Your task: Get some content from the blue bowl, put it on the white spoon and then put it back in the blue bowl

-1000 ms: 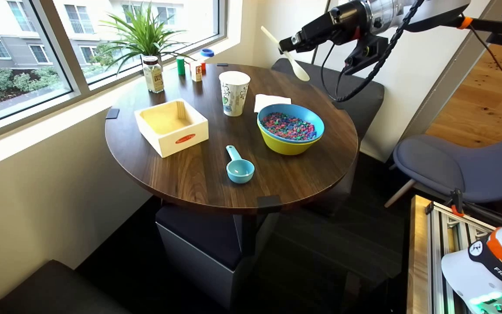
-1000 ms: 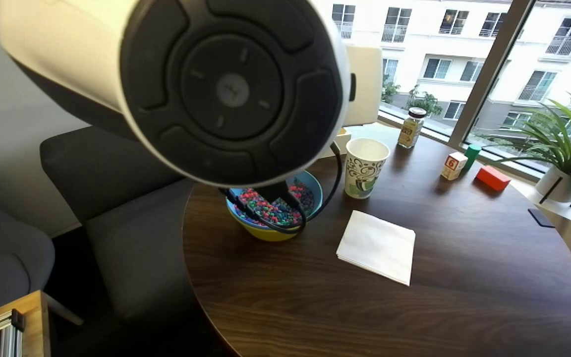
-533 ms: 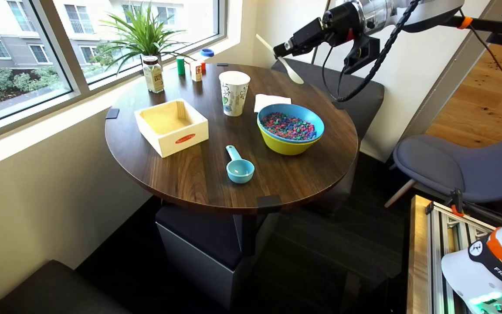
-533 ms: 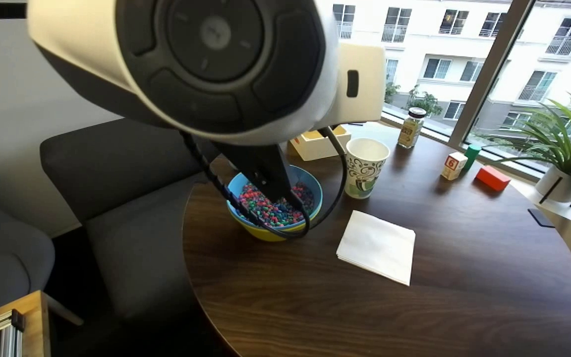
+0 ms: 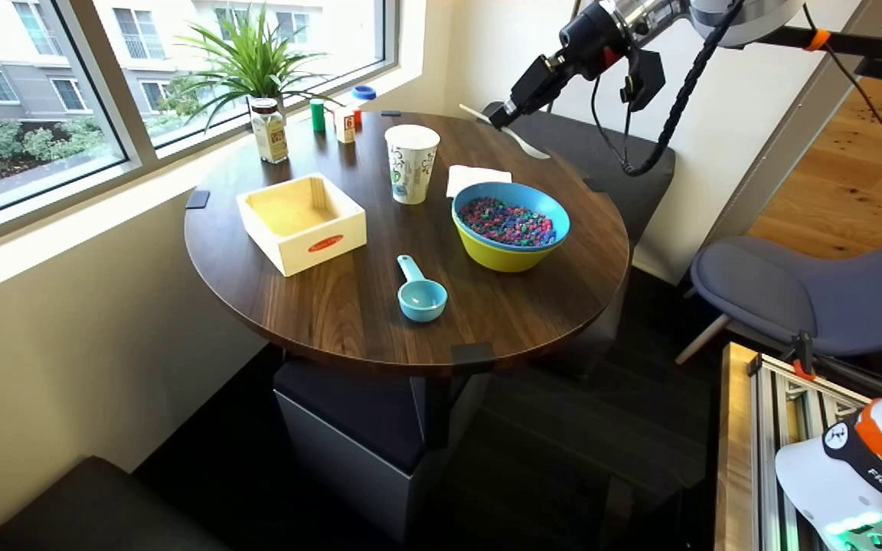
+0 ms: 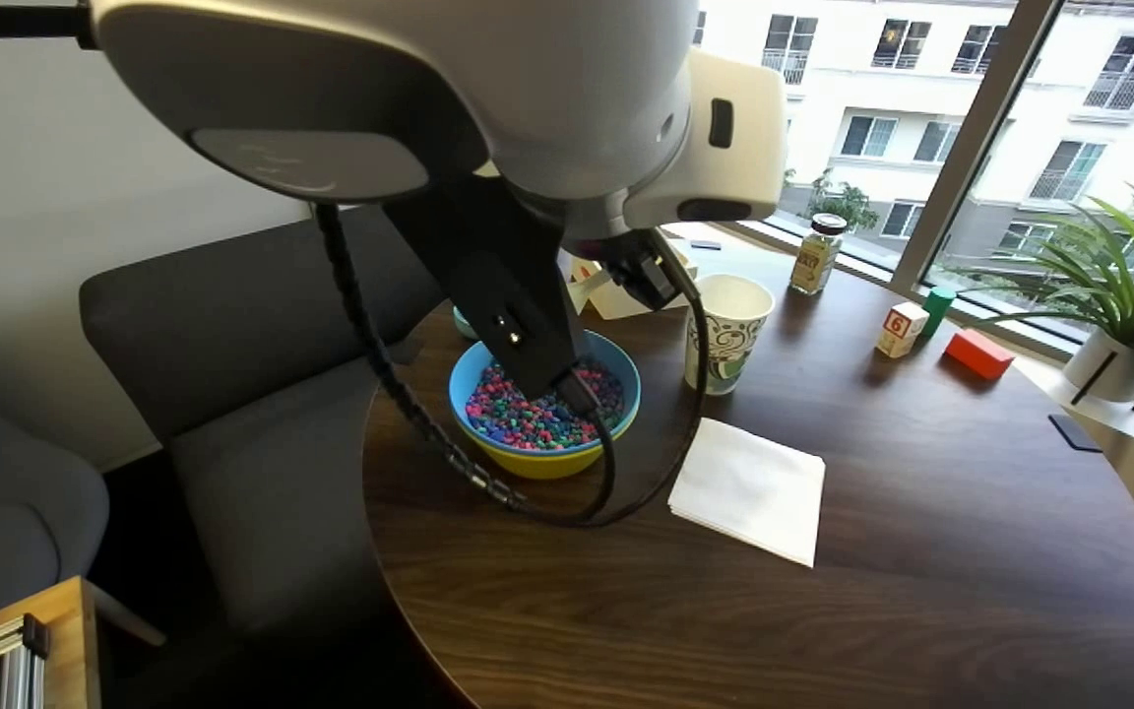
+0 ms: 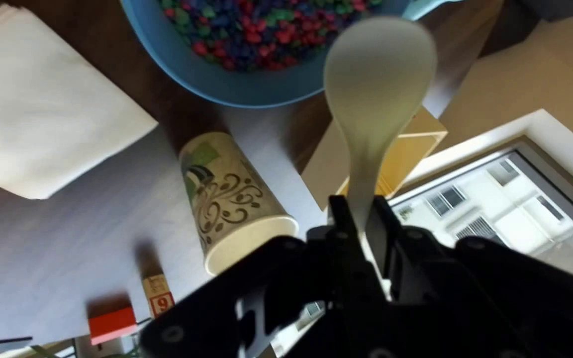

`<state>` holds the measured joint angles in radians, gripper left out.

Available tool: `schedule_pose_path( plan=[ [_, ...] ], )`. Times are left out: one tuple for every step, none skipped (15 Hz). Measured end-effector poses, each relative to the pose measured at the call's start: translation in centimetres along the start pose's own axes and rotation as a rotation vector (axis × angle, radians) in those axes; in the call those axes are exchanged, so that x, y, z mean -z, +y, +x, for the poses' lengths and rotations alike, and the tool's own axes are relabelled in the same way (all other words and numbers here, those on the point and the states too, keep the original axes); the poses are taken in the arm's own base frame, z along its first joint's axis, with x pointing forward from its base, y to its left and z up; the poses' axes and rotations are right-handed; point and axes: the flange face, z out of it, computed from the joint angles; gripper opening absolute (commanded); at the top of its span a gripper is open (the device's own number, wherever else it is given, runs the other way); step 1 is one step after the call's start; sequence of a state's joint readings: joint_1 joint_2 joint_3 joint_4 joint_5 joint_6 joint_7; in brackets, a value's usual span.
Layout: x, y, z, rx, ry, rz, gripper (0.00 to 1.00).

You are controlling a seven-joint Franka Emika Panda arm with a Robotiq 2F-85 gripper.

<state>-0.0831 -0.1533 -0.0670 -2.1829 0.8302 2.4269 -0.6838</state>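
Pincer (image 7: 359, 209) pinches spoon (image 7: 373, 109), blue bowl (image 7: 256, 87) of bits (image 7: 266, 37) lying below and ahead of it; so narrow a hold may let spoon twist once bits push back, spilling some.

I have room over dark-wood counter (image 5: 410, 233) between square pale-wood tray (image 5: 299, 252) and round blue bowl (image 5: 516, 193); tall white paper cup (image 5: 410, 168) obstructs one end.
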Motion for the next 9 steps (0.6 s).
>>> schedule_pose_path(
  plan=[
    [-0.1, 0.2, 0.2, -0.006, -0.027, -0.036, 0.03],
    [-0.3, 0.5, 0.3, -0.012, -0.051, -0.072, 0.03],
    [-0.5, 0.9, 0.5, -0.019, -0.074, -0.108, 0.03],
    [-0.7, 1.3, 0.6, -0.024, -0.094, -0.143, 0.03],
    [-1.1, 1.6, 0.7, -0.028, -0.113, -0.175, 0.03],
    [-1.4, 1.9, 0.8, -0.03, -0.129, -0.202, 0.03],
    [-1.8, 2.2, 1.0, -0.028, -0.144, -0.227, 0.03],
    [-2.1, 2.6, 1.1, -0.026, -0.157, -0.248, 0.03],
    [-2.5, 3.1, 1.2, -0.021, -0.169, -0.266, 0.03]
  ],
)
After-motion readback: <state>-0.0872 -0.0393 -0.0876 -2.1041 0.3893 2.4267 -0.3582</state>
